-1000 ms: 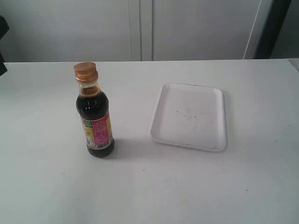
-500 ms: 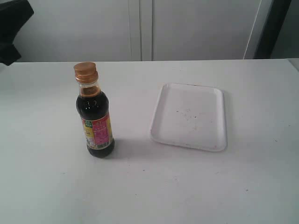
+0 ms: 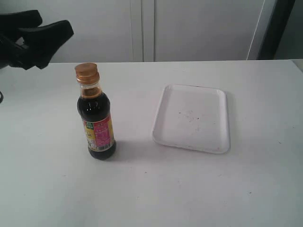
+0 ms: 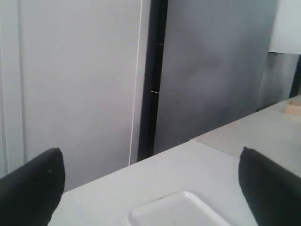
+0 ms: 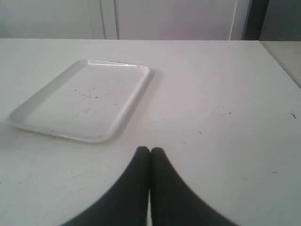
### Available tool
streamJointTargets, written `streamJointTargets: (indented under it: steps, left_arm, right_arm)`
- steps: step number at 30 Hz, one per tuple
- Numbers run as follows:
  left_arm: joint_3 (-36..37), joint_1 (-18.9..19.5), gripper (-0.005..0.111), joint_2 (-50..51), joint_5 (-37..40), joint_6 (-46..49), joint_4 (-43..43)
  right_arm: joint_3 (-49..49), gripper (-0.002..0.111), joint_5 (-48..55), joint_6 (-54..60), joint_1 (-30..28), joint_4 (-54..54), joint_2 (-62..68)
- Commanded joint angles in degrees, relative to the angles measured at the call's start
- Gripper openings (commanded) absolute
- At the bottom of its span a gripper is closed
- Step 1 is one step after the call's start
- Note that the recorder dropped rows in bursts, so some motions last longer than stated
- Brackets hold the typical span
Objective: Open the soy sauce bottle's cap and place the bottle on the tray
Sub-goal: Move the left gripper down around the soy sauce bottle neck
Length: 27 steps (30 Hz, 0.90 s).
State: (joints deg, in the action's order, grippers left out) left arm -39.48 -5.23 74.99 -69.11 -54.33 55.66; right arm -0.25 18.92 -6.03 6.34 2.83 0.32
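Standing bottle: the soy sauce bottle (image 3: 96, 118) is upright on the table (image 3: 151, 194), nearest to the exterior camera and free of any grip. This upright pose lets a pincer take its body from the side.
Cap: the cap (image 3: 86, 73) sits on top of the bottle, flipped down and shut. In my judgement the opening step is not yet done.
Tray: the tray (image 3: 208, 101) lies flat to the right of the bottle, apart from it, with only faint specks on it. Probably it is kept bare so the bottle can go there.
Right gripper: the right gripper (image 5: 150, 155) has its fingers pressed together and holds nothing. It is outside the exterior view, so I cannot tell how it stands to the bottle.
Left gripper: the left gripper (image 3: 56, 23) hovers behind the bottle and to its left, higher than the cap, not touching. Its fingers are spread wide and empty, I think in order to fit around the bottle.
Wall: the wall (image 3: 199, 28) rises behind the bottle, past the table's far edge.
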Motion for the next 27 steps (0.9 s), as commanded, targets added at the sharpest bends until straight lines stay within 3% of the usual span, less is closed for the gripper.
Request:
streamJointTargets:
  steps: [1, 9, 27]
  left_arm:
    - [-2.0, -3.7, 0.105, 0.6, -0.9, -1.3, 6.3]
    - [-3.8, -8.8, 0.105, 2.9, 0.2, -1.3, 7.4]
    - [-3.8, -8.8, 0.105, 10.4, -0.9, 1.6, 6.4]
  right_arm:
    - [0.2, 0.0, -0.5, -0.2, -0.1, 0.1, -0.3]
    - [0.2, 0.0, -0.5, -0.2, -0.1, 0.1, -0.3]
    - [0.2, 0.0, -0.5, -0.2, -0.1, 0.1, -0.3]
